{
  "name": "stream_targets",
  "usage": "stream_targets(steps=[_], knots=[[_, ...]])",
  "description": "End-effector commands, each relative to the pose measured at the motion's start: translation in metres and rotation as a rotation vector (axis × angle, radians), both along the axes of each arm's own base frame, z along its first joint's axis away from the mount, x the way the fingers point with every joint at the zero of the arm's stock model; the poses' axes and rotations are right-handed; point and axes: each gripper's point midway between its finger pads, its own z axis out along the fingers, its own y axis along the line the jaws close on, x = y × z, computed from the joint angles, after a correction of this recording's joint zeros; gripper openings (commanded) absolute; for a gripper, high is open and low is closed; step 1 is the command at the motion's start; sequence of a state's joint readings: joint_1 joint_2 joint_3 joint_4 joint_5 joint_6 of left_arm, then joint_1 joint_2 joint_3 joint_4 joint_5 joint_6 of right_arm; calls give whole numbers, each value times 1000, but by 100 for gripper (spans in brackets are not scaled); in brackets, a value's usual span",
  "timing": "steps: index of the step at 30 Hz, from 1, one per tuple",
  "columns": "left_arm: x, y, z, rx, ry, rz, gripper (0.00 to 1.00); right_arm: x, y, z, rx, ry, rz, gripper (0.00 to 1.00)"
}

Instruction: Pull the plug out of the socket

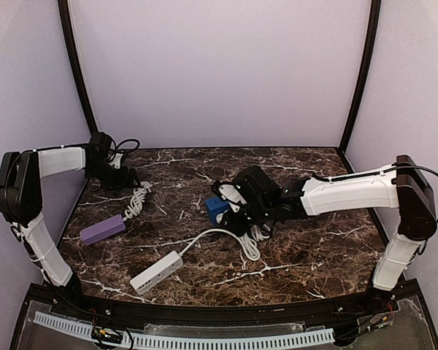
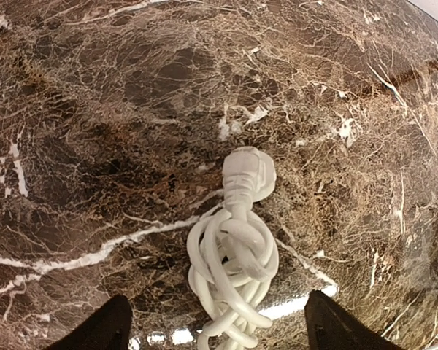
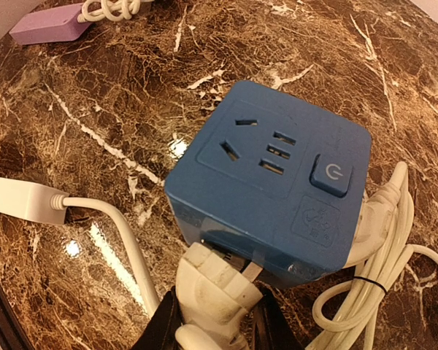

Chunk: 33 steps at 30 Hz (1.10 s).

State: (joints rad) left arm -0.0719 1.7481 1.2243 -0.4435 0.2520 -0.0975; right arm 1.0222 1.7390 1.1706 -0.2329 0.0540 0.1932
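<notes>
Blue plastic socket [image 3: 277, 175] sat near the table's [image 1: 314, 255] centre, light and likely to slide. Its rigid white plug [image 3: 215, 284] jutted out at six o'clock, pinched by the right gripper [image 3: 215, 324] round its body, the sensible hold. The left gripper [image 2: 217, 313] hung wide, empty.

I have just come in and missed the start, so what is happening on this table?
The right gripper is shut on a white plug that sits in the side of the blue cube socket. A bit of metal prong seems to show, so the plug may be partly out, but it is not free yet. The left gripper hangs open over a second white plug and its bundled cord, far from the cube, holding nothing.
</notes>
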Motion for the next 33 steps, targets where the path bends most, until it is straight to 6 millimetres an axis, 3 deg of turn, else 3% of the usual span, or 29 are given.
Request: stream_targets(steps=[1,4,6,8,9,13,16,19,30,33], knots=[[0,-2,30,-29,-79,8,88,8,10,36,110,-80,-30,0],[-4,-16,66,-123,-184,1,94,9,13,52,161,-109,-33,0],[-12,-37,89,-225,-239,-22,96,9,16,64,197,-134,-26,0],[-25,-66,111,-310,-291,-84,96,8,21,74,237,-151,-13,0],[-36,-90,123,-350,-322,-153,97,7,24,78,256,-155,-4,0],[-77,-157,151,-458,-369,-406,97,3,36,95,338,-162,31,0],[-105,-189,163,-507,-391,-575,97,2,43,101,364,-157,44,0],[-120,-205,156,-497,-379,-655,98,3,47,106,377,-162,49,0],[-129,-233,97,-361,-243,-754,99,-8,55,112,403,-141,103,0],[-131,-240,92,-376,-213,-781,99,-10,56,112,403,-140,113,0]])
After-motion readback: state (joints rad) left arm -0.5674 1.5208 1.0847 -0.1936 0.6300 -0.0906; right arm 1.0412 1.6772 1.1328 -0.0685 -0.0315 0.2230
